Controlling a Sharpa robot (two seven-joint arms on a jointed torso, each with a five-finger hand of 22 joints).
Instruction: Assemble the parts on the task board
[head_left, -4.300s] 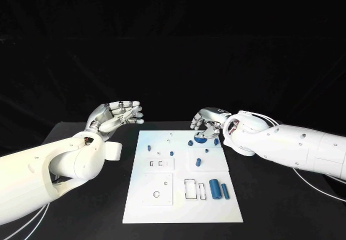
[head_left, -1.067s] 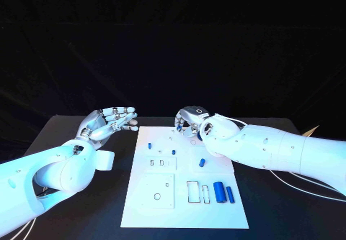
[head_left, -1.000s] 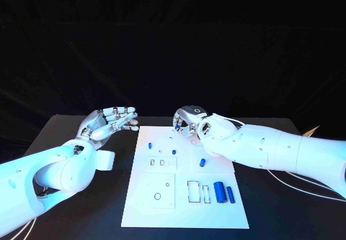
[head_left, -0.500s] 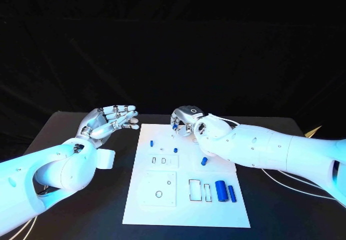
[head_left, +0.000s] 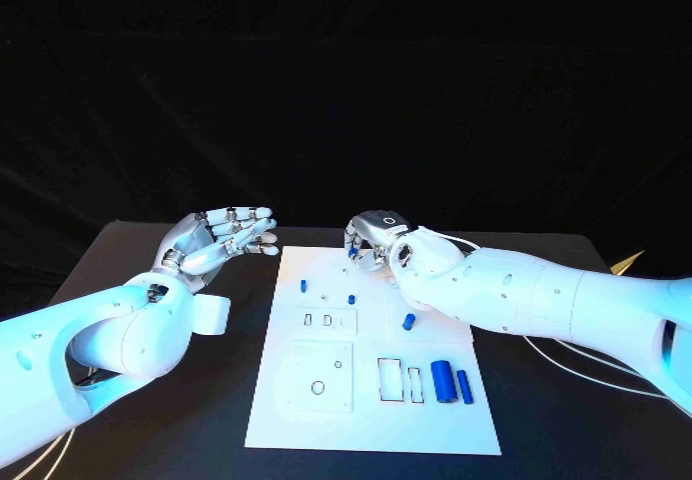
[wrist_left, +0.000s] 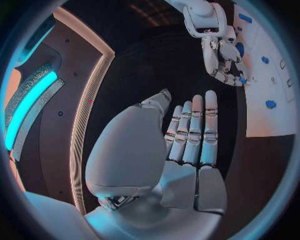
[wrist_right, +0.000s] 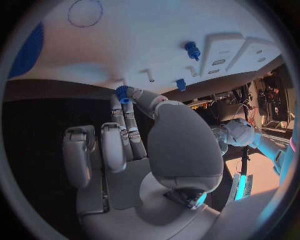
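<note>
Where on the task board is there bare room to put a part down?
The near strip of the task board, below the square plate and the two blue cylinders, is bare. The far end is crowded: small blue parts and the right hand.

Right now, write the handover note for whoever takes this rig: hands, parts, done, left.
Left hand: raised beside the task board's far left corner, fingers apart, holding nothing.
Right hand: over the board's far edge, pinching a small blue part at its fingertips.
Parts: two blue cylinders lie side by side near the right edge; a small blue piece lies mid-board; two small blue pegs sit at the far left.
Done: one part picked up.
Left: seat that part, then the loose ones.
</note>
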